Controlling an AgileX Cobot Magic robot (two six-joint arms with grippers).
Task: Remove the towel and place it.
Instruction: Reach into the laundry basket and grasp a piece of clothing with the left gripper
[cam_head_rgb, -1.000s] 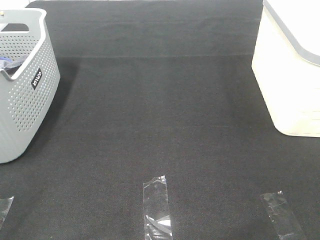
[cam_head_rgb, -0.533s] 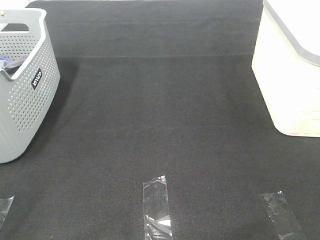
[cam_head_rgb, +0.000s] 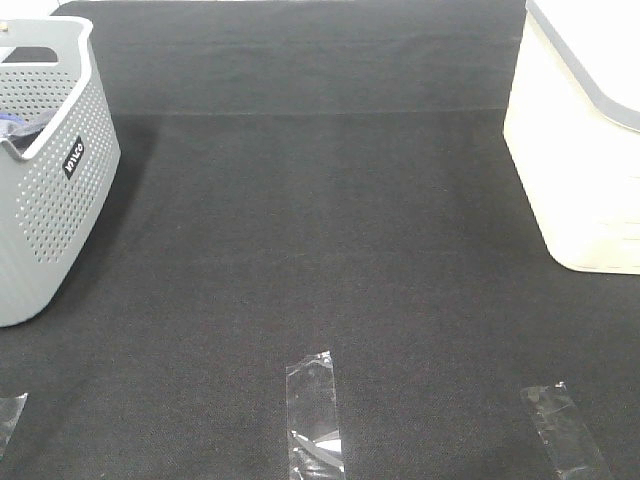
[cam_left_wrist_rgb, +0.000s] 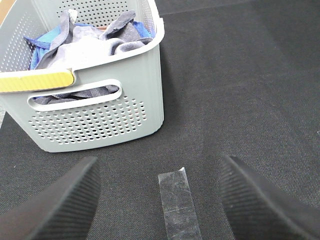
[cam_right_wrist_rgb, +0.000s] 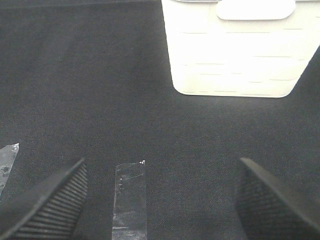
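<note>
While left hand (cam_left_wrist_rgb: 157, 167) and right hand (cam_right_wrist_rgb: 162, 165) gape, the towel (cam_left_wrist_rgb: 90, 50) lies crumpled, its axis unreadable.

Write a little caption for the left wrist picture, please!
Open left gripper faces the grey basket, where the towel lies bundled with a blue cloth.

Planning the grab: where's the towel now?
Left wrist view: the towel lies bunched inside the grey basket on the left, touching a blue cloth.
</note>
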